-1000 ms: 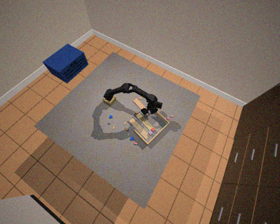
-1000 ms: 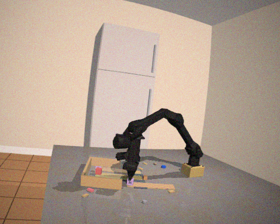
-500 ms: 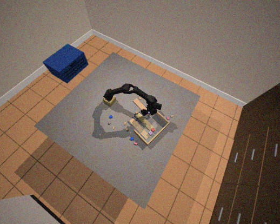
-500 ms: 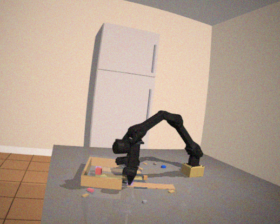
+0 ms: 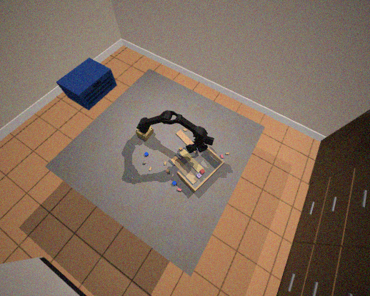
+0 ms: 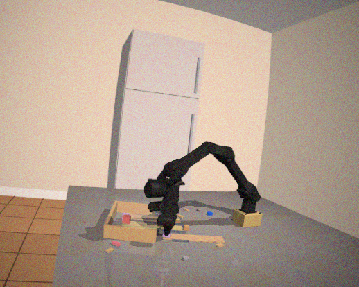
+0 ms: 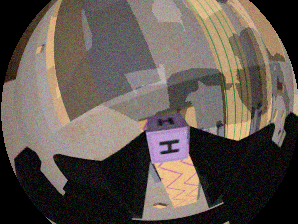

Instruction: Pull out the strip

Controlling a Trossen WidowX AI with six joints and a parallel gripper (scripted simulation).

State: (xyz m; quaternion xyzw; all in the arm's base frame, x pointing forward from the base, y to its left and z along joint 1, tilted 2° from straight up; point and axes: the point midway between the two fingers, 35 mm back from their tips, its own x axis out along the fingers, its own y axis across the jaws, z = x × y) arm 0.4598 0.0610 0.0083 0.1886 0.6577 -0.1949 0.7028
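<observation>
The labelled cube (image 7: 170, 144) (image 6: 168, 236) is purple with an H on top. It sits on the end of a tan strip with a zigzag mark (image 7: 180, 187) (image 6: 196, 238) (image 5: 184, 136) that lies outside the wooden tray (image 5: 216, 168) (image 6: 130, 234). My gripper (image 7: 166, 132) (image 6: 167, 231) (image 5: 196, 149) points straight down with its fingers closed on the cube's two sides, low over the strip. In the top view the arm hides the cube. Other strips (image 5: 193, 162) lie inside the tray.
A red cube (image 6: 126, 218) (image 5: 202, 171) and a second purple cube (image 5: 198, 175) sit in the tray. Small blue (image 5: 146, 154), pink and tan pieces lie scattered on the grey mat around it. The arm's base block (image 6: 247, 218) (image 5: 144, 134) stands to one side.
</observation>
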